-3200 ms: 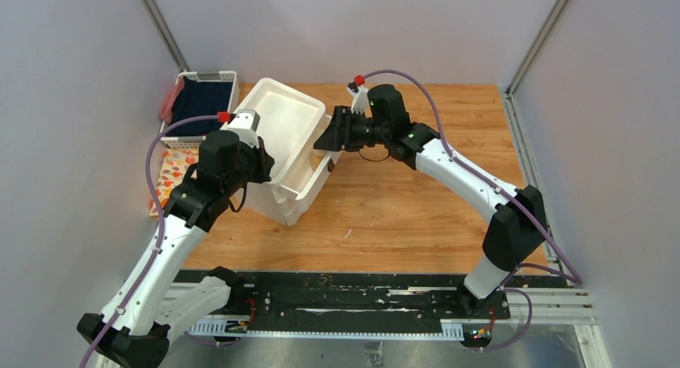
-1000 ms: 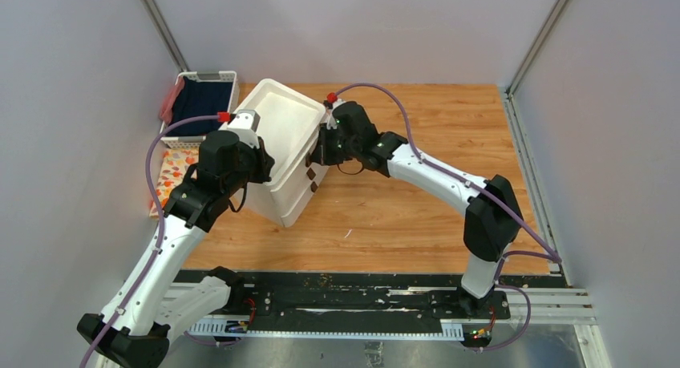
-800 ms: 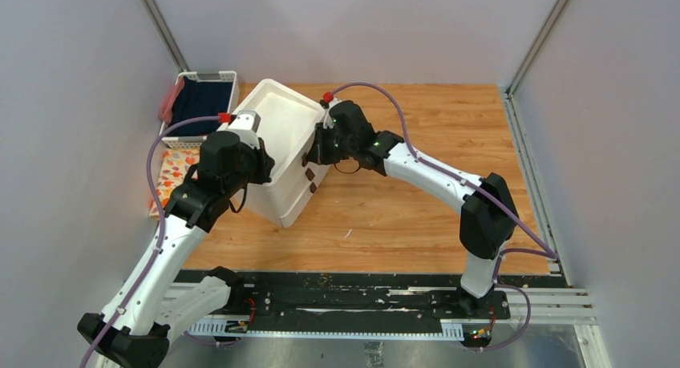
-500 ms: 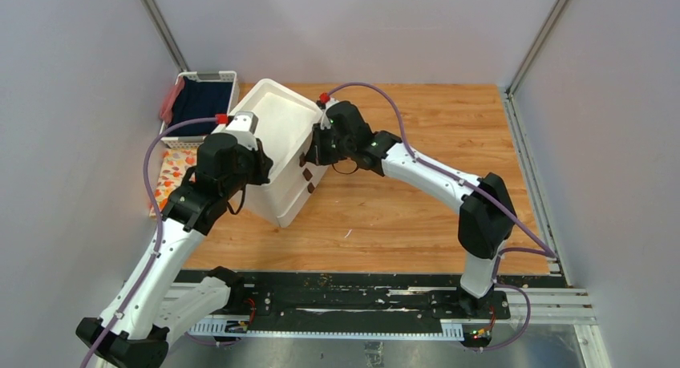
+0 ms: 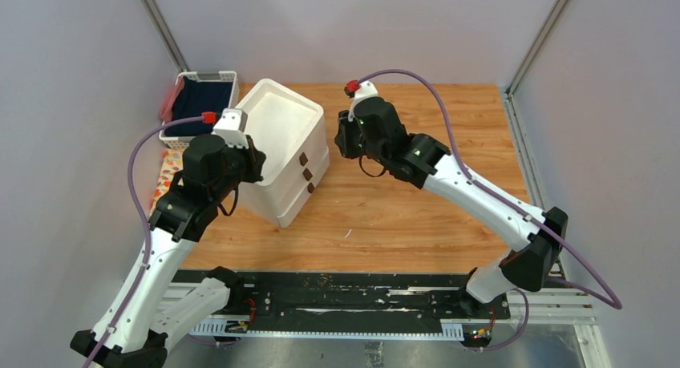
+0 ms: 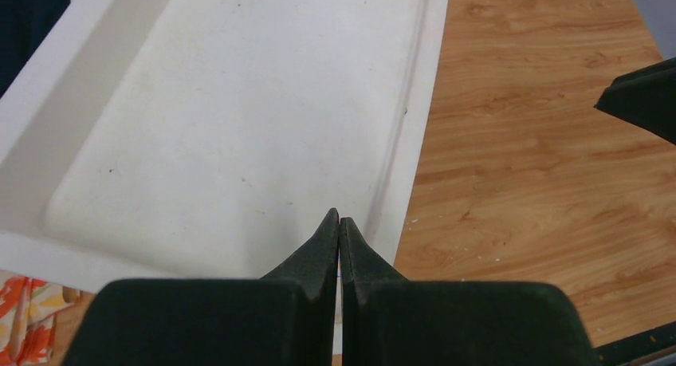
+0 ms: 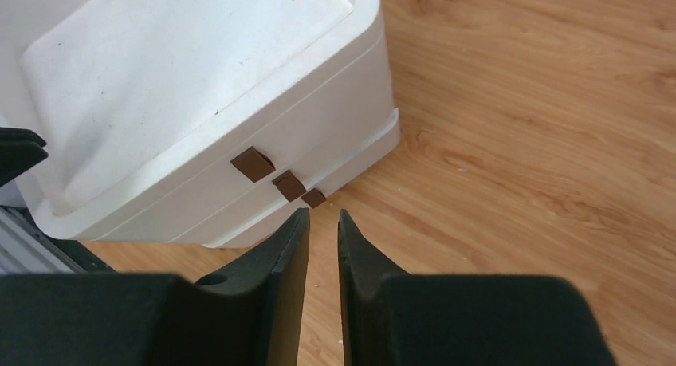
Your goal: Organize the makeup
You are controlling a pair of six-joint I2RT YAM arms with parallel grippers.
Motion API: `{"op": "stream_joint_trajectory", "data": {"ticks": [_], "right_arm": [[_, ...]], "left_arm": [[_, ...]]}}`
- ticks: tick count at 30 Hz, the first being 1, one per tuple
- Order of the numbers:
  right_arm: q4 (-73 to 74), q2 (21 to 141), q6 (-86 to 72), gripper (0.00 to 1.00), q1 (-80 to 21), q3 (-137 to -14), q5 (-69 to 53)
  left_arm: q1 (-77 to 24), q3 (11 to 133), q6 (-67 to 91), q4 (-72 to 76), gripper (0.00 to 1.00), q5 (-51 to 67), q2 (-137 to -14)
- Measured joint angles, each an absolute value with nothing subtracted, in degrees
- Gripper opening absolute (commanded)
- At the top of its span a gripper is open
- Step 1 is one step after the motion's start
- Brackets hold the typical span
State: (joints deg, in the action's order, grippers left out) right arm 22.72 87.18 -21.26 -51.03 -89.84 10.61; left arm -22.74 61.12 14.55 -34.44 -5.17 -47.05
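No makeup shows in any view. The white three-drawer box (image 5: 281, 139) stands at the back left with all its drawers flush, and its brown knobs (image 5: 305, 174) face right. My left gripper (image 6: 339, 218) is shut and empty, hovering over the near edge of the box's top (image 6: 231, 119). From above, that gripper (image 5: 253, 161) sits at the box's left side. My right gripper (image 7: 320, 214) is slightly open with nothing between its fingers. It hangs over bare wood just right of the knobs (image 7: 288, 185), apart from the box (image 7: 183, 79); seen from above it (image 5: 343, 139) is beside the box's right corner.
A white basket (image 5: 210, 74) with dark blue cloth stands in the far left corner behind the box. An orange patterned cloth (image 5: 170, 171) lies at the left wall under the left arm. Wooden tabletop (image 5: 417, 208) spreads to the right of the box.
The open top drawer got pushed in and now sits flush. My right gripper has backed off to the right of the box and narrowed the gap between its fingers. The left arm shifted slightly left.
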Motion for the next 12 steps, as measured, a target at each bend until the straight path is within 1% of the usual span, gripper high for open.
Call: {"op": "stream_joint_trajectory", "data": {"ticks": [2, 3, 6, 7, 9, 12], "right_arm": [[23.5, 85.1, -20.4, 0.26, -51.2, -89.3, 13.0], [23.9, 84.3, -20.1, 0.24, -51.3, -88.9, 14.0], [25.3, 83.0, -19.4, 0.12, -51.4, -87.7, 16.8], [26.0, 83.0, -19.0, 0.11, -51.4, -87.5, 17.5], [27.5, 83.2, -18.5, 0.14, -51.4, -87.5, 19.0], [28.8, 83.3, -18.0, 0.22, -51.5, -87.4, 21.1]], "left_arm": [[-22.7, 61.9, 14.4, -34.6, 0.0, -5.2, -46.9], [-22.7, 62.2, 14.3, -34.7, 0.0, -5.2, -46.9], [-22.7, 62.9, 14.1, -34.8, 0.0, -5.4, -46.8], [-22.7, 62.9, 14.1, -34.8, 0.0, -5.4, -46.8], [-22.7, 62.9, 14.1, -34.9, 0.0, -5.4, -46.9], [-22.7, 62.9, 14.1, -35.0, 0.0, -5.4, -46.8]]}}
